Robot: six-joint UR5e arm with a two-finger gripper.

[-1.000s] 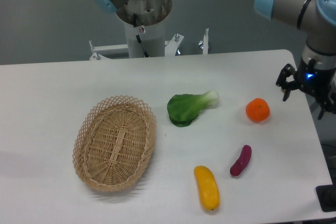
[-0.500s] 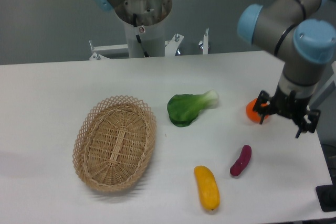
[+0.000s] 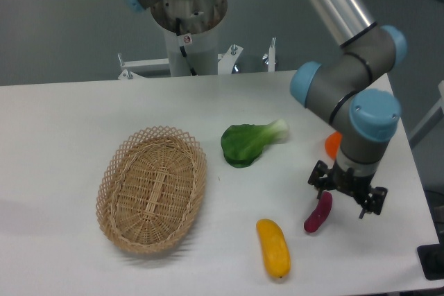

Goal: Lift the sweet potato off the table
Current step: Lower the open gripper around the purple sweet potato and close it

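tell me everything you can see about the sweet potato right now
The sweet potato is a small, slim, slightly curved tuber with smooth-looking purple-magenta skin. It lies flat on the white table, running diagonally, its lower end toward the yellow vegetable but apart from it. The gripper hangs over its upper end, partly hiding it. Whether the fingers touch it cannot be told, and it does not look lifted.

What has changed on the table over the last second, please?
The gripper swung in from the table's right edge, past the orange fruit, and now hangs open just above the sweet potato, nothing grasped. The sweet potato, yellow vegetable, greens and basket have not moved.
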